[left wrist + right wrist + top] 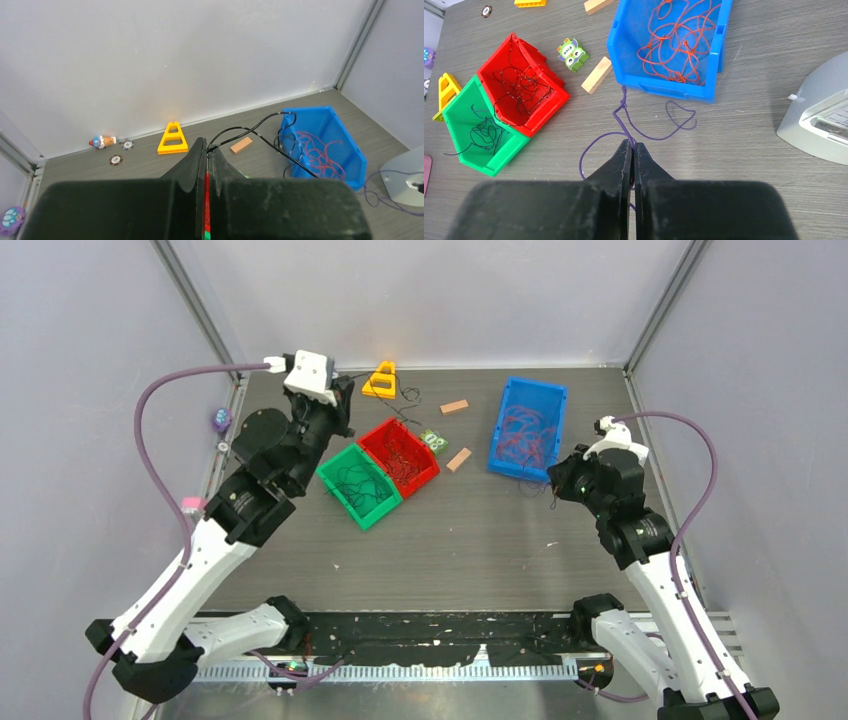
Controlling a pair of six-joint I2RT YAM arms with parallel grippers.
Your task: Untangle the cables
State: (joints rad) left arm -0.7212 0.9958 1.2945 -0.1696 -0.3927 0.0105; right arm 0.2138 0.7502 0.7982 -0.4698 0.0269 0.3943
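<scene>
left tool [207,146] closed, pinching a thin black cable [240,128] that runs off toward the left rim of a blue plastic bin [325,181]. green plastic bin [504,157] holds a loose dark cable tangle [484,127]. the red plastic bin [544,75] touching it holds more dark cables [519,87]. further right on the grey bench [734,150], the blue bin has orange-red cables [674,45] coiled inside. right tool [632,146] closed on a thin purple cable [624,112], which loops over the bench up to the blue bin's near wall.
</scene>
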